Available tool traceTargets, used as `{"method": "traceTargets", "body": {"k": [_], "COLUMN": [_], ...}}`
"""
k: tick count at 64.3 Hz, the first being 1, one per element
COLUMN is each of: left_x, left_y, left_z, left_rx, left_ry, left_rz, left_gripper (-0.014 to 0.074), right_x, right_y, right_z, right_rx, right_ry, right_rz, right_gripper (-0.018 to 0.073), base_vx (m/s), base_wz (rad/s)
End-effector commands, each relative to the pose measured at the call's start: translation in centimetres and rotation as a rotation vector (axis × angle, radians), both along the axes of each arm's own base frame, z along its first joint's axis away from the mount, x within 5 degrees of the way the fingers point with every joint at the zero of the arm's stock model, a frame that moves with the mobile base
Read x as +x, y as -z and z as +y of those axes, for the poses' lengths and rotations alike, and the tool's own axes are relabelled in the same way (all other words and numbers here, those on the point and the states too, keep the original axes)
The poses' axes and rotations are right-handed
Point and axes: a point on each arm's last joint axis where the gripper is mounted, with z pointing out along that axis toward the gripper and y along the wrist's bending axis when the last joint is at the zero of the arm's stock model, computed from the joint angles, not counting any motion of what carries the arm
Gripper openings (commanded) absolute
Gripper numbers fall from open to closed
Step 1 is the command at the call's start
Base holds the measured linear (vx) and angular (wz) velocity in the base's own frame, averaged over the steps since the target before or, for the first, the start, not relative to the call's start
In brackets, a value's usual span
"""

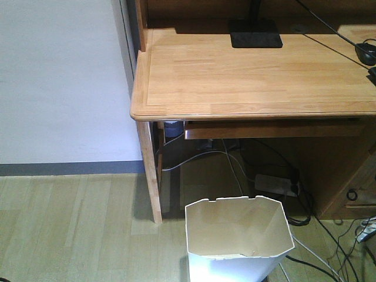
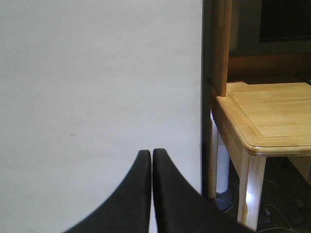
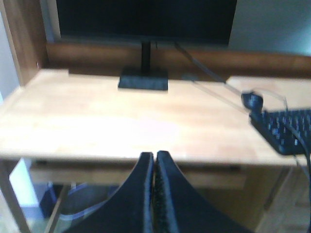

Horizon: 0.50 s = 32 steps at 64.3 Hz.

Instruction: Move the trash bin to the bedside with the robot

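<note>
Tall white plastic trash bin (image 1: 238,235) before light-wood desk (image 1: 247,76), left end effector (image 2: 152,160) and right end effector (image 3: 155,162) pinched empty; black cables (image 1: 305,218) under the desk could snag it

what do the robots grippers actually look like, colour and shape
The left gripper is two smooth black fingers, broad at the base and curving in to narrow tips. The right gripper is the same black curved pair, with a rougher greyish strip along the inner faces. No cables or markings show on either; the arms themselves are out of view.
</note>
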Motion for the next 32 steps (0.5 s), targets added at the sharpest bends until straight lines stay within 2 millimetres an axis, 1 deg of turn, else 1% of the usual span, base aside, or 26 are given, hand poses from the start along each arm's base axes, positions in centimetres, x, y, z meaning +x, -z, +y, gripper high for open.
{"method": "traceTargets", "body": {"k": [1, 11, 20, 27, 32], "left_x": [-0.1, -0.1, -0.1, -0.1, -0.1], "left_y": [-1.5, -1.5, -1.5, -1.5, -1.5], "left_z": [0.0, 0.0, 0.0, 0.0, 0.0], "left_rx": [0.003, 0.003, 0.003, 0.003, 0.003], "left_ry": [0.004, 0.004, 0.004, 0.004, 0.004], "left_rz": [-0.103, -0.103, -0.103, -0.103, -0.103], "left_gripper": [-0.0006, -0.0006, -0.0006, -0.0006, -0.0006], "right_x": [0.6, 0.9, 1.3, 1.6, 1.8], "right_y": [-1.2, -0.9, -0.6, -0.4, -0.2], "right_z": [0.0, 0.0, 0.0, 0.0, 0.0], "right_rx": [0.001, 0.001, 0.001, 0.001, 0.001], "right_ry": [-0.001, -0.001, -0.001, -0.001, -0.001], "right_rz": [-0.041, -0.019, 0.009, 0.030, 0.038], "right_gripper": [0.0004, 0.0071, 0.0207, 0.0355, 0.0435], "base_vx": [0.00, 0.00, 0.00, 0.00, 0.00], "base_wz": [0.00, 0.00, 0.00, 0.00, 0.00]}}
